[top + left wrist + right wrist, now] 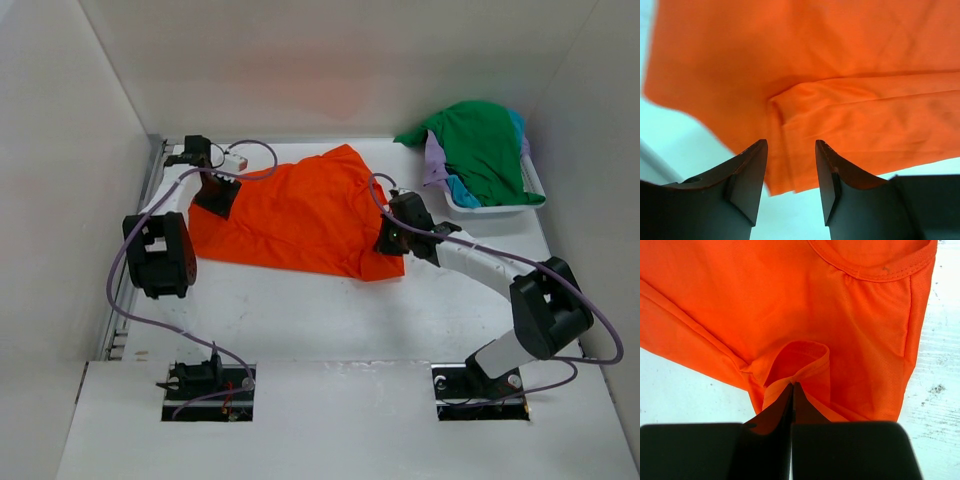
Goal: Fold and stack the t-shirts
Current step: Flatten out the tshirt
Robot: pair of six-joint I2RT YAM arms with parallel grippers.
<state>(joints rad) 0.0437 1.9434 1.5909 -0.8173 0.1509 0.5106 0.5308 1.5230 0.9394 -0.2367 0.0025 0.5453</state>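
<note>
cloth like this has no stiffness at all. the bright orange soft cloth short-sleeved t-shirt (300, 210) lies spread and a little rumpled on the white table (330, 320), between the two grippers. the right gripper (792, 386) is pinched tight on a small raised fold of the orange fabric, with no gap between its fingers, and the ribbed neckline curves just ahead of it. the left gripper (790, 147) hangs with its fingers apart over the opposite edge of the shirt, and a doubled-over hem or sleeve lies directly below and ahead of the gap. whether its tips touch the cloth i cannot tell.

handling, as i judge it: the shirt is light and limp, and probably a bit slick on the smooth table. it will likely drag and bunch rather than slide flat, and anything lifted by one point will droop into a cone. nothing here can break. the best holds are the sewn edges (hem, sleeve seam or collar rib), where the layers are thicker and the fingers bite without slipping. a pinch should take both layers. with the right holding, the left would do well to close on the folded edge under it, so both ends rise together and the fold line falls straight.

well off to the far side of the right gripper, the white plastic basket (490, 208) holds the dark green t-shirt (485, 145). the teal t-shirt (462, 190) and the lavender purple t-shirt (433, 155) show beneath it, heaped and unfolded.
</note>
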